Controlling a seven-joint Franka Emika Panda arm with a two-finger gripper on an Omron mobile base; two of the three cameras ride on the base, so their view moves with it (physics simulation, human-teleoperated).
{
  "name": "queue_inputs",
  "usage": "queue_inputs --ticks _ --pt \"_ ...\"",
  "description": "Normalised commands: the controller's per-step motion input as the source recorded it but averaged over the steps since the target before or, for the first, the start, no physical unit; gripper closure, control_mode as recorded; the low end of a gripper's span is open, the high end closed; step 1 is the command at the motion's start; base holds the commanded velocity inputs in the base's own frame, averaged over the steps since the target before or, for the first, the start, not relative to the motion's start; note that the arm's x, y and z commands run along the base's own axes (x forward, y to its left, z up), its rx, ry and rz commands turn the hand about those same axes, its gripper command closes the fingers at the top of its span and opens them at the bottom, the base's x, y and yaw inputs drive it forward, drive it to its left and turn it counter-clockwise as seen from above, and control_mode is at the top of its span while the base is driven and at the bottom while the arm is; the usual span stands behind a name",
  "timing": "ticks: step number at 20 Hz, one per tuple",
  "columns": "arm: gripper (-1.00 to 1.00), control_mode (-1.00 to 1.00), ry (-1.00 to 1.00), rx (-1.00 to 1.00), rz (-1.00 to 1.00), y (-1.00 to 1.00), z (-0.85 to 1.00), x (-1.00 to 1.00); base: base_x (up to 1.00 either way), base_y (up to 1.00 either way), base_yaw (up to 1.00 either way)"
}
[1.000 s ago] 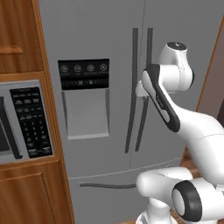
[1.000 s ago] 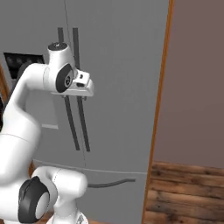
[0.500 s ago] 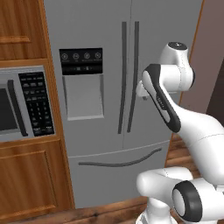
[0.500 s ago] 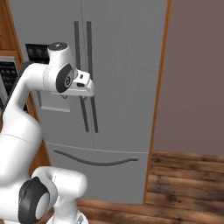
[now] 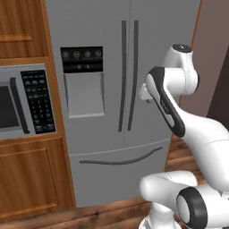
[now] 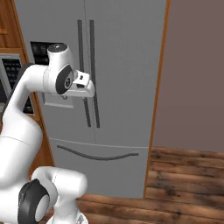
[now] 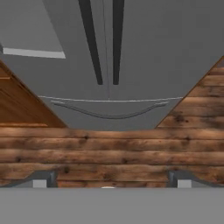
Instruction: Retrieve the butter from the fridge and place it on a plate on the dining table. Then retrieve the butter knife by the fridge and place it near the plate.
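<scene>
Two long dark handles (image 5: 127, 76) run side by side down the middle of the fridge (image 5: 156, 40), whose doors are both closed, and they mark the part of it nearest the arm. In the hand view the end effector (image 7: 109, 177) has its jaws spread wide with nothing between them, its fingertips (image 7: 41, 178) low at the bottom of the picture over the wooden floor (image 7: 109, 148); the lower ends of the handles and the curved bottom drawer handle (image 7: 109, 114) lie beyond and above them, well apart from the tips. In the left base view the arm's wrist stands in front of the right-hand door, just right of the handles, at about the height of the dispenser (image 5: 82, 80) with its black panel, which sits on the left door. In the right base view the hand end of the arm hangs in front of the same pair of handles, near but not touching them as far as can be told. Left of the fridge a microwave (image 5: 22, 103) is set into brown wooden cabinets (image 5: 27, 174), and to its right stands a plain brownish wall (image 6: 192, 74) above the plank floor. Nothing is gripped, and the fridge's inside is hidden behind the shut doors.
</scene>
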Motion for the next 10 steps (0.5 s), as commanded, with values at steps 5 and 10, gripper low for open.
queue_inputs --ticks 5,10 --pt "-1.0 -1.0 -0.05 0.0 0.0 0.0 0.0 0.02 0.0 0.0 0.0" --pt "-1.0 -1.0 -0.22 0.0 0.01 0.0 -0.04 0.57 0.0 0.0 0.0"
